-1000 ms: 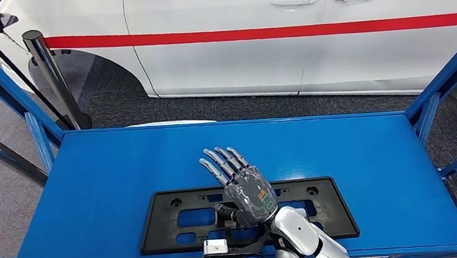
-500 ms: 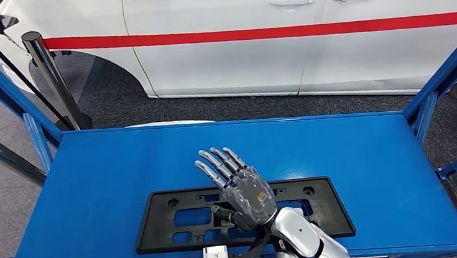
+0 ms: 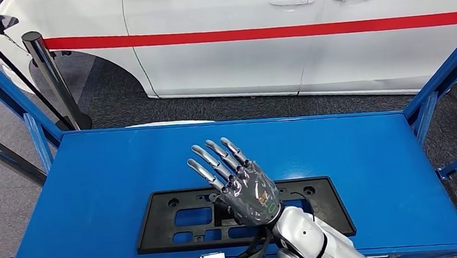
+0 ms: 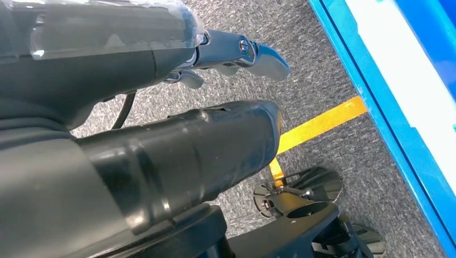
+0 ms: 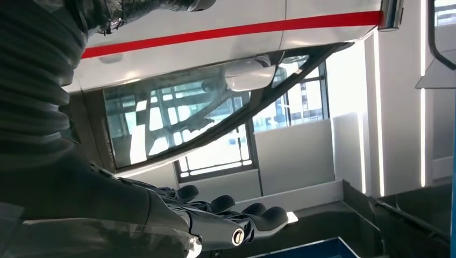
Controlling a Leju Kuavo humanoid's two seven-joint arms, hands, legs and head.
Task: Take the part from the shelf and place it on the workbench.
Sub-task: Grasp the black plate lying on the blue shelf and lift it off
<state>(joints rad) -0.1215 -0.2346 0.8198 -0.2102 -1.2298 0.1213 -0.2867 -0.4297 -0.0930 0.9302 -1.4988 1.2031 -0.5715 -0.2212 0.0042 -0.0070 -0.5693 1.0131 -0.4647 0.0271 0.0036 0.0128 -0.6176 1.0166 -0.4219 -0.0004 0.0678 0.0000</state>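
The part, a flat black plate with cut-outs (image 3: 159,221), lies on the blue shelf deck (image 3: 93,178) near its front edge. My right hand (image 3: 243,187) hovers over the plate's middle with its back toward the camera, fingers spread and pointing away, holding nothing. The hand and forearm hide the plate's centre. In the right wrist view the same hand's fingers (image 5: 231,220) stretch out in front of the car. My left hand (image 4: 177,107) hangs over grey carpet beside the shelf's blue edge, fingers extended and empty.
A white car with a red stripe (image 3: 305,35) stands close behind the shelf. A metal post (image 3: 53,76) rises at the back left. Blue side frames (image 3: 440,85) flank the deck. Yellow floor tape (image 4: 322,123) runs under the shelf edge.
My right hand has lifted and tilted up off the plate, drifting slightly left with fingers still spread. The plate stays where it was.
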